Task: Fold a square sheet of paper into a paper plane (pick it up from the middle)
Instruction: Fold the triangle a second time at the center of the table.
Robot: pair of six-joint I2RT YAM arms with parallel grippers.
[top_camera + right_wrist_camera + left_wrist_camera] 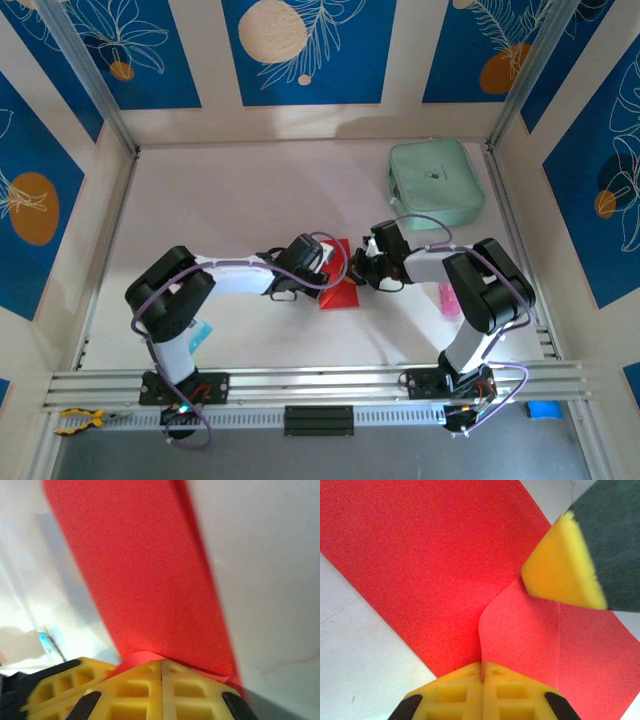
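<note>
Just one red sheet (420,555), one pouch (436,183), left hand (482,672), right hand (161,667).

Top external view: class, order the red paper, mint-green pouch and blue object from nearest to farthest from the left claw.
1. Red paper, right at the left claw, table centre.
2. Mint-green pouch, back right.
3. Blue object, front right, past the rail.

A mint-green pouch (436,183) lies flat at the far right of the pale bench (250,200). A small blue-and-white packet (201,330) sits near the front left, and something pink (449,300) sits front right, well apart.
</note>
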